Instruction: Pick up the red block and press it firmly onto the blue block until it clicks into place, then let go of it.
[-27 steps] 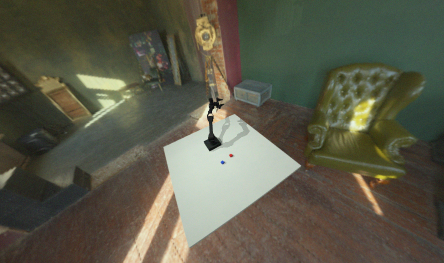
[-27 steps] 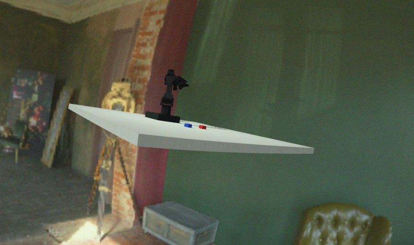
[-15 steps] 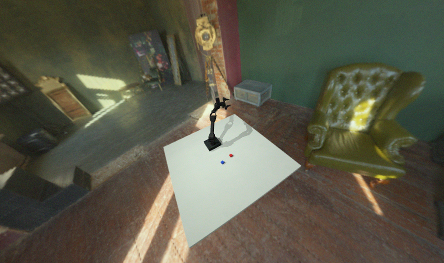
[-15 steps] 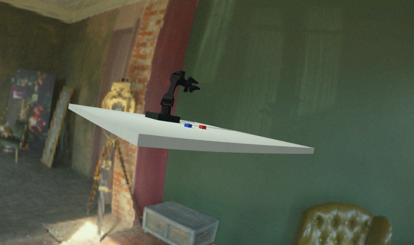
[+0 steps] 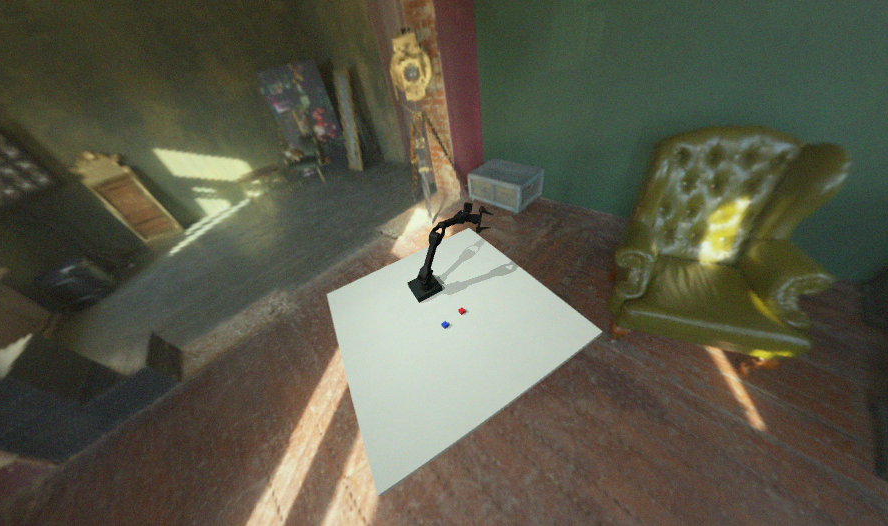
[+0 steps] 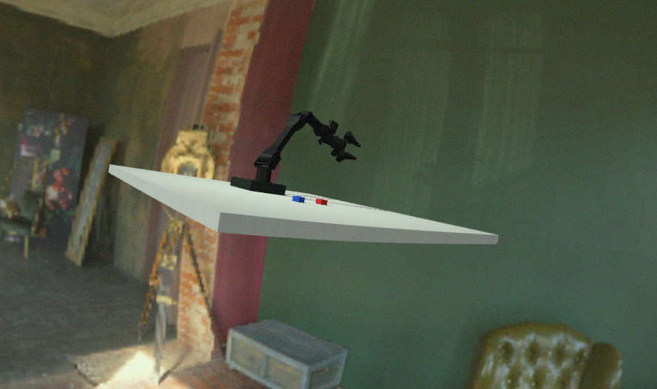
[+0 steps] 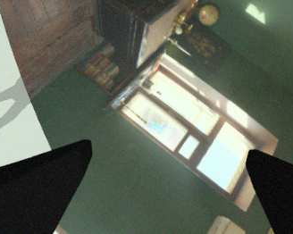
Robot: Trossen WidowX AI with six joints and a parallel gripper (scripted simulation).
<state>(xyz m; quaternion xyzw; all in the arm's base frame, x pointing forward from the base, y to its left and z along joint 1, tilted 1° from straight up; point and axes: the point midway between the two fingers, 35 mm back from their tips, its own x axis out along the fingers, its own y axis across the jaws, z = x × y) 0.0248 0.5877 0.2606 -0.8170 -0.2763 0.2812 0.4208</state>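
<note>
A small red block (image 5: 461, 311) (image 6: 321, 202) lies on the white table top (image 5: 447, 392) (image 6: 186, 197). A small blue block (image 5: 444, 324) (image 6: 298, 199) lies on it a short way from the red block, with a gap between them. My gripper (image 5: 487, 220) (image 6: 358, 150) (image 7: 168, 153) is open and empty. It is held high above the table top, well away from both blocks, with the arm stretched out. Neither block shows in the wrist view.
The arm's dark base (image 5: 425, 288) (image 6: 257, 185) stands on the table top close to the two blocks. The arm's shadow falls across the table top beyond them. A green armchair (image 5: 709, 280) and a grey crate (image 5: 506, 184) (image 6: 285, 355) stand on the floor away from the table.
</note>
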